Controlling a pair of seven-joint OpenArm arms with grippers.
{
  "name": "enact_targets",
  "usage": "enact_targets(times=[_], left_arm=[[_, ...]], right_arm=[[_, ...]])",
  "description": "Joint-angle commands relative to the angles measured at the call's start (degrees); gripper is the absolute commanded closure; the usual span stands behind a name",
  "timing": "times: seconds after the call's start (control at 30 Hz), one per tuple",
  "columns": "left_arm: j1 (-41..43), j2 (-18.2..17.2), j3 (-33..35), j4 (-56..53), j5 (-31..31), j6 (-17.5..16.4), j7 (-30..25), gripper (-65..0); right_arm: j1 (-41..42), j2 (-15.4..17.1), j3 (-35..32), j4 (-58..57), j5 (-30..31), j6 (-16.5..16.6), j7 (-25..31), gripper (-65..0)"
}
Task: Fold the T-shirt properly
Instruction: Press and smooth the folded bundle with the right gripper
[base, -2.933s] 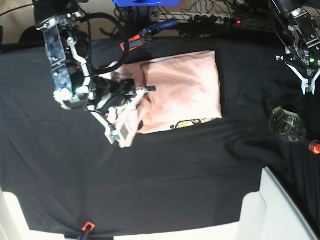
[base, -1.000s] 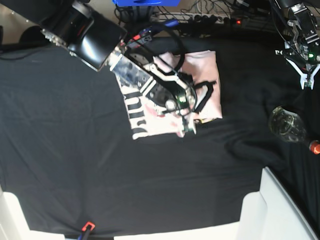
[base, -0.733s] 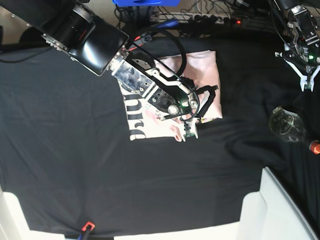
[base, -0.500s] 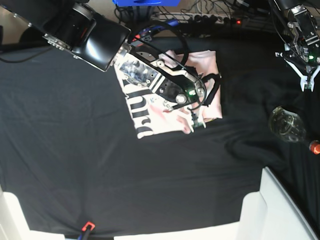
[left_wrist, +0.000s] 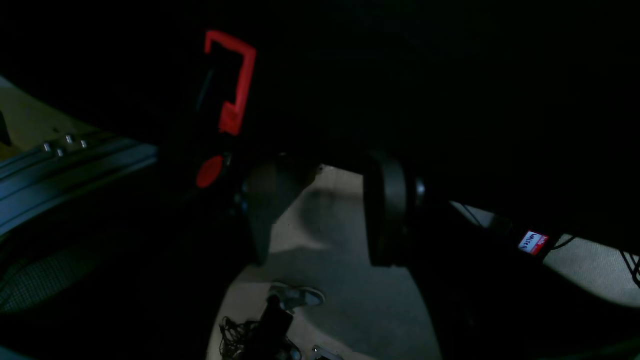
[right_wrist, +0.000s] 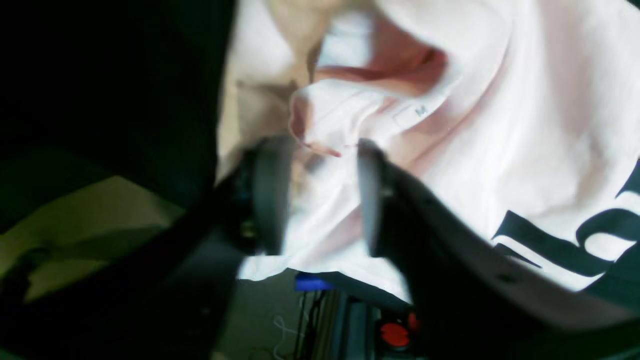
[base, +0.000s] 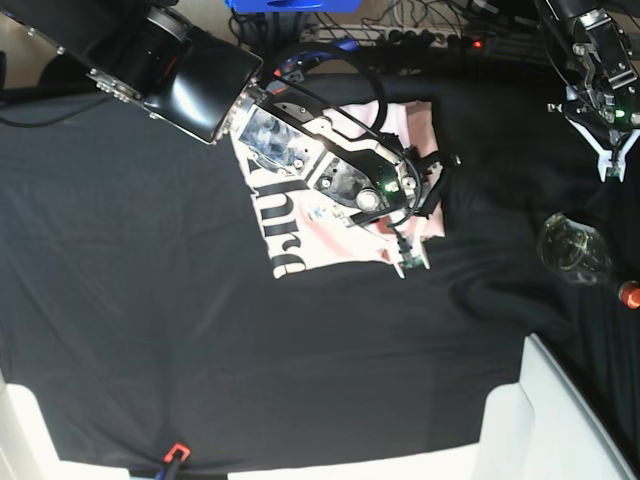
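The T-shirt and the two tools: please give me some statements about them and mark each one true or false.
1. The T-shirt lies on the black table cloth with black lettering showing. True.
2. The right tool is shut with nothing between its fingers. False: its fingers stand apart, with pink fabric of the shirt in the gap.
3. The left tool is over the T-shirt. False: in the base view it hangs at the far edge of the cloth, apart from the shirt.
4. A clear glass object lies on the cloth apart from the shirt. True.
5. The left wrist view shows the pink shirt. False: it is dark and shows only floor and hardware.
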Motion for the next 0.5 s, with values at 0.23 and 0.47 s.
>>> enact_targets(times=[0.23,0.47], left_arm=[[-0.29,-1.16,-0.18,0.75,0.34,0.49,-0.24,-27.7],[0.15,-1.16,-0.27,0.75,0.34,0.49,-0.24,-27.7]], right_arm=[[0.64,0.92,3.1,10.58,-0.09,-0.48,-1.19,-41.2],[-3.23,1.01,11.98,10.76,-0.18,-0.04,-1.11,-14.8]])
